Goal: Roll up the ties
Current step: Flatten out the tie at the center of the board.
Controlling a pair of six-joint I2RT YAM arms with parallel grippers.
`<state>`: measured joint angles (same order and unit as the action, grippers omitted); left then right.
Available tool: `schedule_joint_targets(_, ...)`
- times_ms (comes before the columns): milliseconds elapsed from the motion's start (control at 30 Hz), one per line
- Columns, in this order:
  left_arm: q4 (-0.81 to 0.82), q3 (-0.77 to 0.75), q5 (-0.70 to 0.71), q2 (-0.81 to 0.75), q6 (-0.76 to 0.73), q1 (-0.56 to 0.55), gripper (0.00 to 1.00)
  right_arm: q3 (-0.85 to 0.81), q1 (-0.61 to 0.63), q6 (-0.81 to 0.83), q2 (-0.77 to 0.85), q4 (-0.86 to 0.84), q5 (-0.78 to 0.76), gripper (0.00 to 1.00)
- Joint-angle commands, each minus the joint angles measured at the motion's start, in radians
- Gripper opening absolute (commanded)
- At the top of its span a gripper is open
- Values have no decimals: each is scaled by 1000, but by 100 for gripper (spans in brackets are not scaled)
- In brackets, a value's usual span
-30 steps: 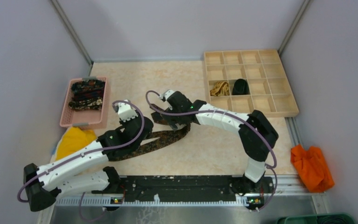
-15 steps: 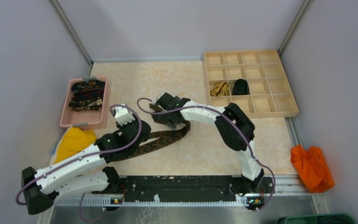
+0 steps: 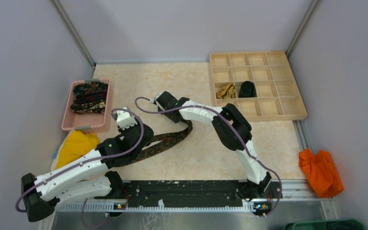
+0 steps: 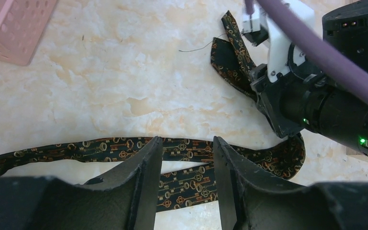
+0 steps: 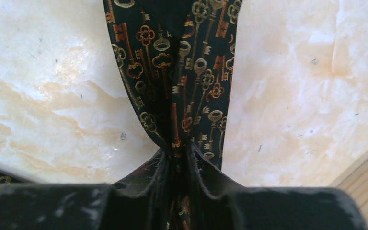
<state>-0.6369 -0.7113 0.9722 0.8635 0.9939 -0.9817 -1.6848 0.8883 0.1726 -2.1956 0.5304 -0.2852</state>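
bare marble tabletop (image 3: 211, 148) lies open between the key-patterned tie (image 3: 170, 140) and the wooden compartment tray (image 3: 282, 88) at the far right. the pink basket (image 3: 67, 120) sits by the left wall. the tie lies doubled across the middle of the table. the right gripper (image 5: 177, 154) is clenched on one end of it. the left gripper (image 4: 187, 140) hangs with fingers spread over the two strands; it does not touch them.

A pink basket (image 3: 84, 125) sat at the left of the marbled surface (image 3: 143, 81), with a yellow cloth (image 3: 76, 143) just beside it. A wooden compartment tray (image 3: 287, 108) stood at far right, and an orange cloth (image 3: 320, 171) lay nearer.
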Motion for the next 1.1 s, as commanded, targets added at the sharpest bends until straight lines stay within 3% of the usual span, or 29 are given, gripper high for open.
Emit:
schedule_joint_targets(0, -1, 22, 10, -19, -11, 6, 48, 3, -38, -59, 7, -58, 10, 0)
schedule_joint_targets(300, 68, 33, -8, 32, -49, 10, 44, 298, -82, -248, 380, -294, -168, 0)
schedule_joint_targets(600, 299, 54, -56, 93, -215, 11, 50, 434, -82, -326, 851, -317, -197, 0)
schedule_joint_targets(833, 621, 55, -99, 200, -394, 22, 52, 485, -9, -366, 1113, -334, -240, 0)
schedule_joint_targets(1067, 950, 1, -315, 420, -497, 40, 50, 552, 92, -324, 1275, -436, -320, 0)
